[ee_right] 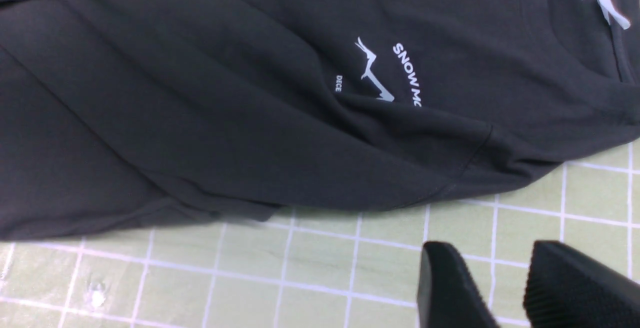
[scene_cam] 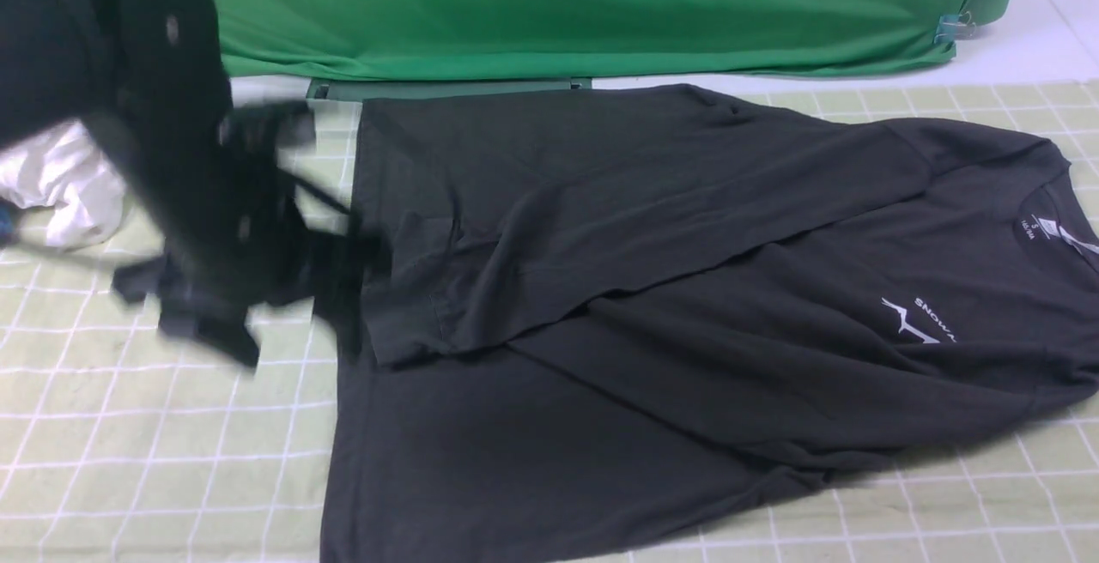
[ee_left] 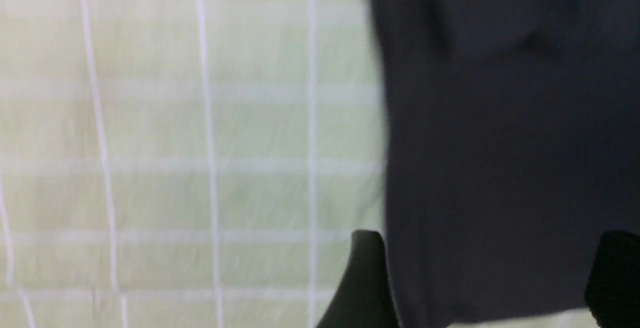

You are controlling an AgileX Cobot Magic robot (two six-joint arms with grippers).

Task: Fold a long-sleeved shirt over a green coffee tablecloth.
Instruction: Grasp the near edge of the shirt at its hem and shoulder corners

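Observation:
The long-sleeved shirt (scene_cam: 652, 305) lies spread on the green coffee tablecloth (scene_cam: 129, 443), collar to the right, with one sleeve folded across its body. Its white mountain logo (ee_right: 375, 70) faces up. My left gripper (scene_cam: 343, 263) is motion-blurred at the shirt's left hem edge. In the left wrist view this gripper (ee_left: 492, 235) is open wide, with the shirt (ee_left: 500, 143) lying below between the fingers. My right gripper (ee_right: 495, 253) is open and empty above bare tablecloth (ee_right: 300, 268), just off the shirt's lower edge (ee_right: 250, 168). The right arm is out of the front view.
Plain bright green fabric (scene_cam: 558, 5) hangs along the back, held by a clip (scene_cam: 949, 28) at its right corner. A white garment (scene_cam: 60, 177) lies at the far left behind my left arm. The grid cloth runs on past the shirt at front and left.

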